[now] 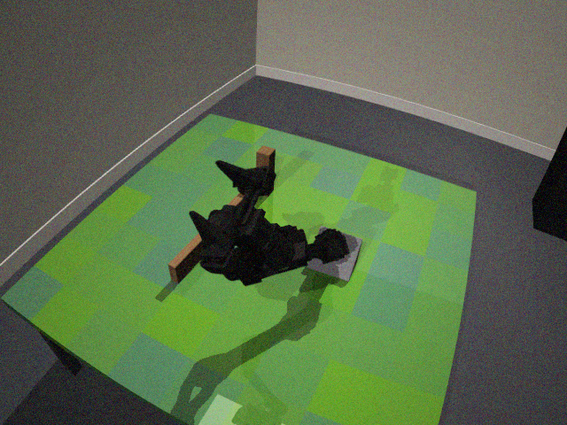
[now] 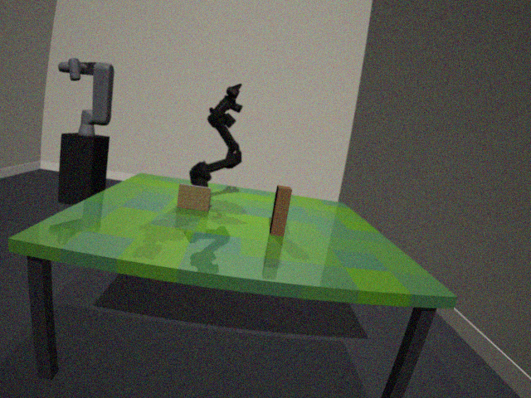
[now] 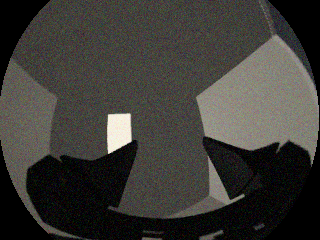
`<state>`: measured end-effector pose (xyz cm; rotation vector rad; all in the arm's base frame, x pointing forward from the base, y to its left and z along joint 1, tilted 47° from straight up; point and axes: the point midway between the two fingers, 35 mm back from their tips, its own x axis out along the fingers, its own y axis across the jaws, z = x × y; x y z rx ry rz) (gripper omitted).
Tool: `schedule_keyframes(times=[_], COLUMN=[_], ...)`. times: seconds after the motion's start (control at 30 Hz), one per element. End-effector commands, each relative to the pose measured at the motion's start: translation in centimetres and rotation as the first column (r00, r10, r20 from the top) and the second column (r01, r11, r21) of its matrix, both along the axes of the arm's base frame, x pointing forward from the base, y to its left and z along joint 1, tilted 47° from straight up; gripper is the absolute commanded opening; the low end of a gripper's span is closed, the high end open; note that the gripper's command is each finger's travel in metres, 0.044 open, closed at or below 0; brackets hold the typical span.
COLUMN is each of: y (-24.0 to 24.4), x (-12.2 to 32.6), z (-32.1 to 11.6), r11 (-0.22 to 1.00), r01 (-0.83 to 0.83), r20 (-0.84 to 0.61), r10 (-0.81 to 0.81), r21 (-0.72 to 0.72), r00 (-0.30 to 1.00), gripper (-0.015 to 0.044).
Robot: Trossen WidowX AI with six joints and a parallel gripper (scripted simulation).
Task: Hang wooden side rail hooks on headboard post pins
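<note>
The headboard post (image 1: 264, 158) (image 2: 281, 211) stands upright on the table; its slot and pins are hidden. The wooden side rail (image 1: 184, 258) runs from near the post towards the table's left side. Its far end appears to touch the table. The arm covers its middle and the hook end in the top view, so I cannot tell how the hooks sit; the rail is not visible in the exterior view. My gripper (image 1: 205, 187) (image 2: 241, 96) (image 3: 170, 142) is wide open and empty, high above the table and away from the rail. The wrist view shows only the room between the fingers.
The arm's base stands on a grey mount (image 1: 354, 258). In the exterior view a tan-looking block (image 2: 193, 197) shows in front of the base. Another grey arm (image 2: 102, 94) stands on a black pedestal (image 2: 82, 169) beyond the table (image 2: 240, 280). The arm's shadows cross the patchwork top.
</note>
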<state>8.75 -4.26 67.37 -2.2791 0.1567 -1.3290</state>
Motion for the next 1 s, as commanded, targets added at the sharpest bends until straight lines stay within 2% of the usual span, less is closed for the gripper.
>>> schedule_keyframes(times=[0.0, 0.2, 0.37, 0.7, 0.97], y=[-4.5, -11.3, -17.3, -24.1, -31.0], x=[-4.9, -9.6, -11.7, -10.6, -8.2], z=[-1.1, -4.0, -7.7, -13.0, -21.5], r11=[0.984, 0.915, 0.818, 0.626, 0.389], r01=[-0.139, -0.324, -0.474, -0.67, -0.813], r20=[0.142, 0.327, 0.475, 0.632, 0.79], r10=[0.122, 0.238, 0.293, 0.342, 0.272], r21=[0.112, 0.24, 0.325, 0.399, 0.432], r00=[0.982, 0.915, 0.83, 0.695, 0.55], gripper=[0.044, 0.044, 0.044, 0.044, 0.044])
